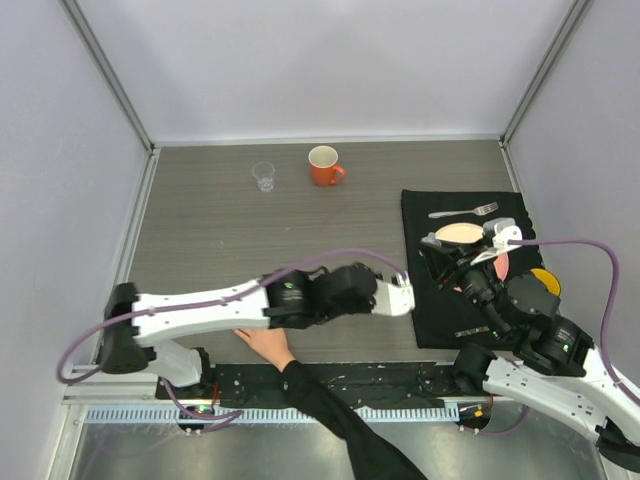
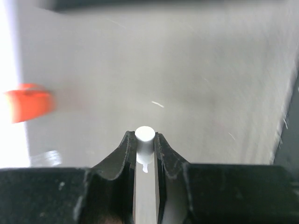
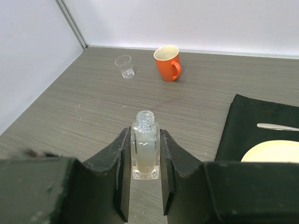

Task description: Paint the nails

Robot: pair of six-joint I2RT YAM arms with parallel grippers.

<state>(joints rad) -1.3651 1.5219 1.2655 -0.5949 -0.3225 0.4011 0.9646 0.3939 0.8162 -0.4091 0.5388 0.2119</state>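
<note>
A bare human hand [image 1: 266, 346] with a black sleeve lies on the table's near edge, partly under my left arm; its nails are too small to make out. My left gripper [image 1: 403, 297] is right of the hand, shut on a white cap [image 2: 145, 138] with a wet brush tip under it. My right gripper [image 1: 441, 264] is shut on a small clear open bottle [image 3: 145, 145], held upright well above the table next to the black mat [image 3: 261, 122].
An orange mug [image 1: 324, 165] and a small clear glass [image 1: 264, 176] stand at the back; both show in the right wrist view, mug [image 3: 167, 63] and glass [image 3: 124, 66]. The black mat [image 1: 430, 310] holds a fork [image 1: 464, 211] and a cream oval dish [image 1: 458, 234].
</note>
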